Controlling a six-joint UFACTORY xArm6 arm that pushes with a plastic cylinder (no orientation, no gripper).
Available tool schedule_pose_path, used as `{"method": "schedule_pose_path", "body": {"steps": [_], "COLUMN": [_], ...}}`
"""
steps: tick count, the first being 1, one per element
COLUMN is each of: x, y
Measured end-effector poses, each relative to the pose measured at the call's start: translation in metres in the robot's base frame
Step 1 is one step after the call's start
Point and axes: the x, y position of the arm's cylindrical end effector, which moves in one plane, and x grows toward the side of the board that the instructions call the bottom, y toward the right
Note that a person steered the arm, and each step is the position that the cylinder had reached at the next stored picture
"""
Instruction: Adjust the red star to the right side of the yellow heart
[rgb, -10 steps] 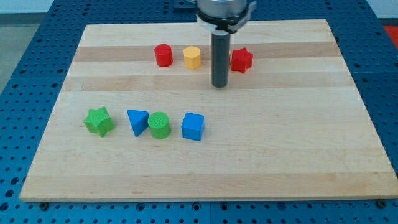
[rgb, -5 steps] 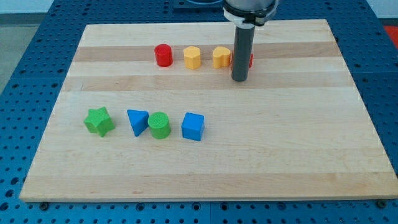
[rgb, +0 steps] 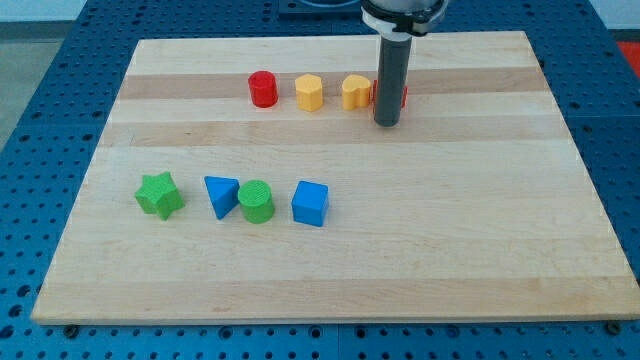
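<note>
The red star (rgb: 402, 96) sits near the view's top on the wooden board, mostly hidden behind my rod; only slivers of red show at the rod's sides. The yellow heart (rgb: 355, 91) lies just left of it, close to the rod. My tip (rgb: 387, 123) rests on the board directly below the red star, at its lower edge, and just right of and below the yellow heart.
A red cylinder (rgb: 263, 89) and a yellow hexagon (rgb: 310, 92) stand left of the heart in the same row. Lower left lie a green star (rgb: 159, 194), a blue triangle (rgb: 220, 195), a green cylinder (rgb: 256, 201) and a blue cube (rgb: 310, 203).
My rod moved from left of the red star to right in front of it, uncovering the yellow heart and hiding most of the star. In the last half second it barely moved.
</note>
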Motion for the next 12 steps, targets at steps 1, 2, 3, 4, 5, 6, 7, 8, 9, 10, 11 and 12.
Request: {"method": "schedule_pose_path", "body": {"steps": [1,2,3,4,5,6,7,8,9,10,11,12], "x": [-0.002,0.001,0.020,0.032,0.034,0.034,0.033,0.027,0.016,0.011,0.011,0.000], "y": [0.001,0.001,0.001,0.002,0.003,0.007,0.010,0.010,0.014,0.006,0.000,-0.003]}}
